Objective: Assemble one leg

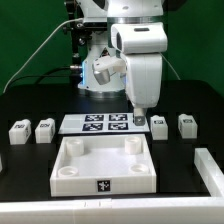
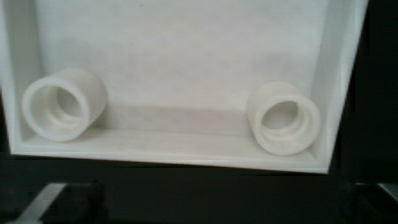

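Observation:
Several small white legs with marker tags stand on the black table in the exterior view: two at the left (image 1: 18,131) (image 1: 44,129) and two at the right (image 1: 160,124) (image 1: 186,124). The large white tray (image 1: 103,178) with round corner sockets lies at the front centre. My gripper (image 1: 140,116) hangs over the tray's far right corner, beside the nearer right leg and touching nothing. In the wrist view the gripper (image 2: 210,198) is open and empty, its dark fingers (image 2: 47,200) wide apart over the black table just past the tray's edge, with two sockets (image 2: 63,105) (image 2: 285,118) in sight.
The marker board (image 1: 97,124) lies just behind the tray. Another white part (image 1: 211,170) lies at the exterior view's right edge, and a sliver of one (image 1: 2,160) at the left edge. The robot base (image 1: 100,72) stands at the back.

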Action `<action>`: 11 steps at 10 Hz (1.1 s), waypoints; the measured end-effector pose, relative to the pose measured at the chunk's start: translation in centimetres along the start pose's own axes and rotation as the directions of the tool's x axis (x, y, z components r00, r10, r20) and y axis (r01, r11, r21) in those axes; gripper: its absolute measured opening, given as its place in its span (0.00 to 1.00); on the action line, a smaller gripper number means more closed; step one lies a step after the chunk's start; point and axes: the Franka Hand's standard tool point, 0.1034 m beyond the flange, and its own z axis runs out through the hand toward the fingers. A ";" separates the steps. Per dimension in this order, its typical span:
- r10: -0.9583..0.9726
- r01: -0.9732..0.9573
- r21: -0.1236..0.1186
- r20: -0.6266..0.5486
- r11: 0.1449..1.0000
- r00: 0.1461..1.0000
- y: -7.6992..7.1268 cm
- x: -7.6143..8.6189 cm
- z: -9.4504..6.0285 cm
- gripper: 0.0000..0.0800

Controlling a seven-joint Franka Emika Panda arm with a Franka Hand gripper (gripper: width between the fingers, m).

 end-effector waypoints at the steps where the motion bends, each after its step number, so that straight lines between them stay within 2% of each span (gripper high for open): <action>1: 0.005 -0.005 0.000 0.000 1.000 1.000 0.0 0.0 0.0 0.81; 2: -0.004 0.003 -0.021 -0.003 1.000 1.000 -0.1 -0.3 0.3 0.81; 3: -0.005 0.005 -0.038 -0.010 0.999 1.000 -2.8 -1.1 2.0 0.81; 4: -0.005 0.005 -0.001 -0.013 1.000 1.000 -6.1 -2.5 3.6 0.81; 5: 0.002 -0.002 -0.005 -0.017 1.000 1.000 -6.6 -3.5 4.4 0.81; 6: 0.014 -0.014 0.002 -0.023 1.000 1.000 -7.0 -4.2 5.4 0.81; 7: 0.034 -0.034 0.022 -0.028 0.999 0.999 -7.4 -4.9 6.5 0.81; 8: 0.054 -0.053 0.028 -0.032 0.998 0.998 -7.0 -5.7 7.4 0.81; 10: 0.060 -0.059 0.033 -0.033 0.998 0.998 -6.9 -5.8 7.7 0.81; 11: 0.061 -0.060 0.034 -0.033 0.998 0.998 -6.9 -5.8 7.7 0.61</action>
